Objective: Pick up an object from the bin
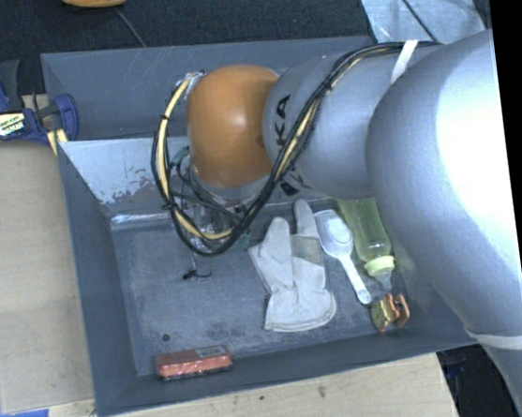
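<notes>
My gripper (209, 222) shows as a dark body under the arm's orange cover, low over the back middle of the bin floor and wrapped by cables. Just in front of it on the floor lies a tiny dark scrap (194, 274). To its right a crumpled white work glove is spread out. A white plastic spoon (346, 251) lies along the glove's right side. No thing is seen in the gripper.
A pale yellow-green bottle (368, 233) lies by the right wall, partly under the arm. A small brown and gold object (392, 311) sits in the front right corner. A copper-brown bar (193, 362) rests against the front wall. The big arm covers the bin's right and back.
</notes>
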Robot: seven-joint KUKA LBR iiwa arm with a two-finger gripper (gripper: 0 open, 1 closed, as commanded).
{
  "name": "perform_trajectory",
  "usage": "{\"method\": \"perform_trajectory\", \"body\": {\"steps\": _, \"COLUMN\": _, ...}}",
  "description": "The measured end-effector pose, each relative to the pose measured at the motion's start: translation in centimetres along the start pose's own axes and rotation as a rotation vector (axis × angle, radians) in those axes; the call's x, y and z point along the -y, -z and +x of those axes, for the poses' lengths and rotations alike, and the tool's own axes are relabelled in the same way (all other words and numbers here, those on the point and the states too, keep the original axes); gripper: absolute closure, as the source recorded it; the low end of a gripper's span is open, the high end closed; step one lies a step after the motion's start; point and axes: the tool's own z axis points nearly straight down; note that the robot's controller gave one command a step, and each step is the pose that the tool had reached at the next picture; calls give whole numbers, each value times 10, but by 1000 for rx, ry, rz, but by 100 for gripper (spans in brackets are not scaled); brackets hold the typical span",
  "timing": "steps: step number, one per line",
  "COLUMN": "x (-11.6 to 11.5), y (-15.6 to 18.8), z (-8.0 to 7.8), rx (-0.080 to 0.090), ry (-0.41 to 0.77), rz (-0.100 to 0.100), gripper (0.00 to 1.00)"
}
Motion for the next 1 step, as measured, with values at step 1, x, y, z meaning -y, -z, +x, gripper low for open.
{"method": "perform_trajectory", "body": {"steps": 1, "x": 50, "y": 1, "z": -5, "rx": -7, "ry": 51, "rz": -1, "gripper": 0}}
